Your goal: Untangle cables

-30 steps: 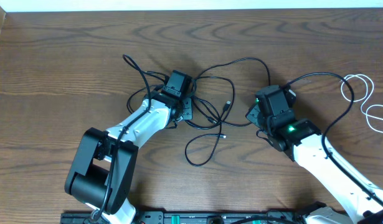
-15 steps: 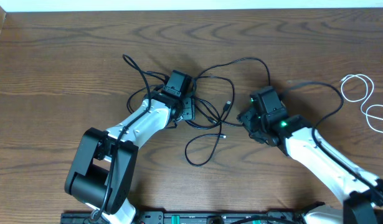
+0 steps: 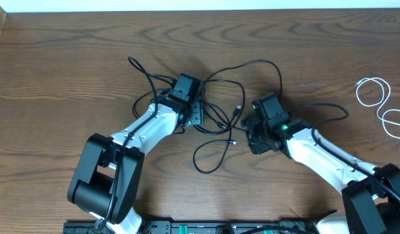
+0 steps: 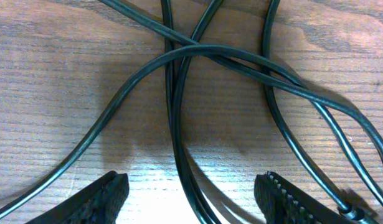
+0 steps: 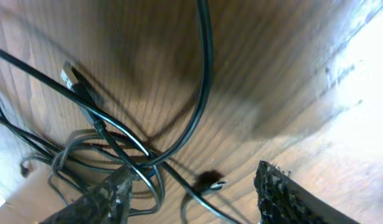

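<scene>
Since the earlier frame the right arm has been swinging left toward the knot, and the right gripper (image 3: 255,134) has been widening. The left gripper (image 4: 192,186) has gone from pressed together to spread without shifting place.

Nearest the robot, a loose black loop (image 3: 195,158) is lying free on the table (image 3: 56,65). Just beyond it, the left gripper is hovering with its fingers spread over crossing strands, pinching nothing. The right gripper, fingers likewise apart and empty, is hanging at the right side of the black cables (image 4: 197,51), which are lying knotted between the two arms. Farther back, one strand (image 3: 252,62) is arching away from the knot.

The white cable (image 3: 357,91) is resting well apart near the right edge, seemingly already sorted. Most of the work is looking undone, since the black ones are crossing in several places. Open wood is stretching left and toward the far edge, leaving room for pulling strands out.
</scene>
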Controlling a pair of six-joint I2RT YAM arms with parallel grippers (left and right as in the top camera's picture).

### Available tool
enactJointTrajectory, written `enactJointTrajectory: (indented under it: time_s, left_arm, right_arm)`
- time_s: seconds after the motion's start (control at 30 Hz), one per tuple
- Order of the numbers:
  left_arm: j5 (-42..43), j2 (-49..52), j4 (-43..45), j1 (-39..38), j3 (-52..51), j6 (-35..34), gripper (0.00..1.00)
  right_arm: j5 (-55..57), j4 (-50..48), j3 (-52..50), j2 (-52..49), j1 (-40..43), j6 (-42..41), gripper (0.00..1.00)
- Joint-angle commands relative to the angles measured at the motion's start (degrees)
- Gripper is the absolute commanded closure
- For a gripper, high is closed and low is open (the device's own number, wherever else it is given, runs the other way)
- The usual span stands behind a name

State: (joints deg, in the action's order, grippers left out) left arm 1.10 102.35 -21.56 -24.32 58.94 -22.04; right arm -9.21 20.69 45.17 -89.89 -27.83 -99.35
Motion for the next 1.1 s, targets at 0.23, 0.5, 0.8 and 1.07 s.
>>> enactJointTrajectory:
  time_s: [0.23,0.5,0.8,1.07]
  left_arm:
    - [-0.90,0.37,0.28,0.13,0.11,0.55,0.30]
    - [-0.90,0.37,0.31,0.13,0.11,0.55,0.29]
    - [-0.92,0.37,0.28,0.13,0.11,0.57,0.30]
    - [-0.92,0.37,0.28,0.13,0.11,0.57,0.30]
  right_arm:
    - [4.31,-1.79,-0.31,-1.95,-0.39,-16.83,0.62]
    - [4.94,-2.32,-0.31,-5.70,-0.39,-18.05,0.62]
    - [6.29,-4.74,-0.28,-11.76,-0.39,-18.03,0.84]
    - [7.26,-3.02,-0.31,-14.97,-0.22,-14.25,0.99]
